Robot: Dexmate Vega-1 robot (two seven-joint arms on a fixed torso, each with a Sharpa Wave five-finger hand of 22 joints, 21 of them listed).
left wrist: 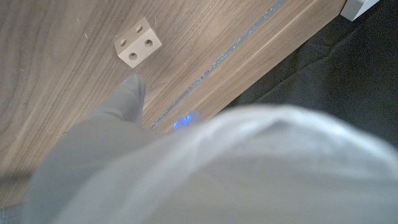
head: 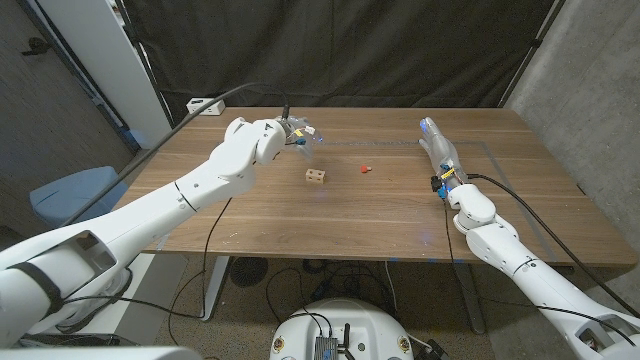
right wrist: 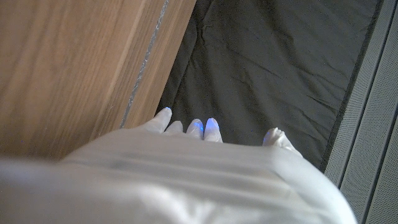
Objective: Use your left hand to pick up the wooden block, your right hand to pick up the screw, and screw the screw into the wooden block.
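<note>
The wooden block (head: 316,177) sits on the wooden worktop (head: 380,215) near its middle, with round holes in its faces; in the left wrist view the block (left wrist: 137,42) lies free on the wood, nothing touching it. The screw (head: 366,168) — a small red thing — lies on the worktop just to the robot's right of the block and a touch farther back, apart from it.

The left robot hand (head: 297,133) hangs over the worktop behind the block and to the robot's left of it, clear of it. It holds nothing; its fingers look loosely spread. In the left wrist view one finger (left wrist: 127,93) of that hand (left wrist: 112,134) reaches toward the block with bare wood between the two.

The right robot hand (head: 438,145) is well to the robot's right of the block, beyond the screw, with its fingers straight and together, pointing toward the far edge. It holds nothing. In the right wrist view its fingertips (right wrist: 198,127) glow blue at the ends — the hand (right wrist: 205,149) points past the worktop's edge toward a black curtain (right wrist: 280,68).

A white power strip (head: 204,105) lies on the worktop's far corner on the robot's left, well away from the block.
</note>
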